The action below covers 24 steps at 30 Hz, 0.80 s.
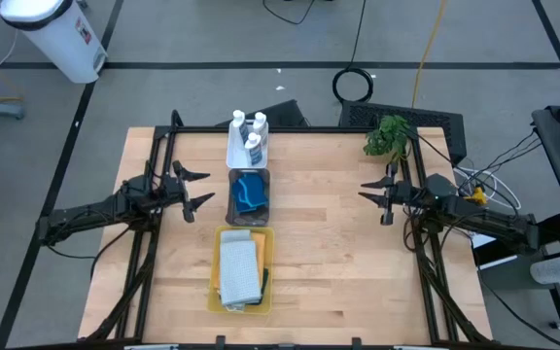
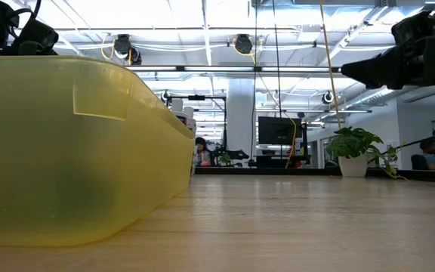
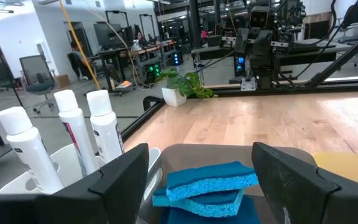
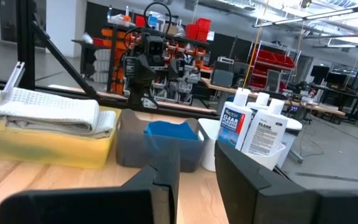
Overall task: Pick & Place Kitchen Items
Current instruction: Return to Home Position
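Pointing across the table with its fingers spread wide and nothing between them, the left gripper (image 1: 203,189) has the grey tray (image 1: 249,221) straight ahead and just beside its tips. The blue sponges (image 1: 249,192) lie stacked inside that tray. In the left wrist view they show between the two fingers, a little below and in front, with no contact that I can see.

Off to either flank of that same line sit the other two bins. The white tray (image 1: 233,157) holds the three white bottles (image 1: 249,132) upright, on the flank nearer the plant (image 1: 387,136). The yellow tray (image 1: 215,284) holds the folded cloths (image 1: 239,264) on the opposite flank. The three trays form one column whose long axis runs square across the way the claw points.

Beyond the column, well apart from it over bare wood, the right gripper (image 1: 366,191) faces back toward the trays. Its jaws are parted and empty too. The left claw is plainly the nearer of the two to the trays.

Every item in view sits in a bin, so I judge the sorting done and no retreat to rest left to make. For the left arm that calls for staying where it is. Swinging sideways could bring a finger against the grey tray's wall or the bottle tops.
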{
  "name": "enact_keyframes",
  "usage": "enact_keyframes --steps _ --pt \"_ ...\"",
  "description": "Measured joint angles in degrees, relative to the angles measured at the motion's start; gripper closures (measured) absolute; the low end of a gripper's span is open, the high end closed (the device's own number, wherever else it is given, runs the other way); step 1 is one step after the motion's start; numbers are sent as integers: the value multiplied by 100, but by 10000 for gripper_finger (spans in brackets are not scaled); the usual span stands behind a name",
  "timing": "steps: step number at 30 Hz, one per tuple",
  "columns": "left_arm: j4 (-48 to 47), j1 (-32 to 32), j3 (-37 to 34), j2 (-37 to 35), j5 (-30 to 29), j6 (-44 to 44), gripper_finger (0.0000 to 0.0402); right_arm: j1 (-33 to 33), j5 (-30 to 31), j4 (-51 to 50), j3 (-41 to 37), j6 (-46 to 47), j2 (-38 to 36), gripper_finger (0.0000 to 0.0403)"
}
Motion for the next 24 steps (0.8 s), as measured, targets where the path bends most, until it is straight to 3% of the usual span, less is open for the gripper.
enact_keyframes --steps 24 --pt "0 -1 0 2 0 1 117 0 13 79 -2 0 0 328"
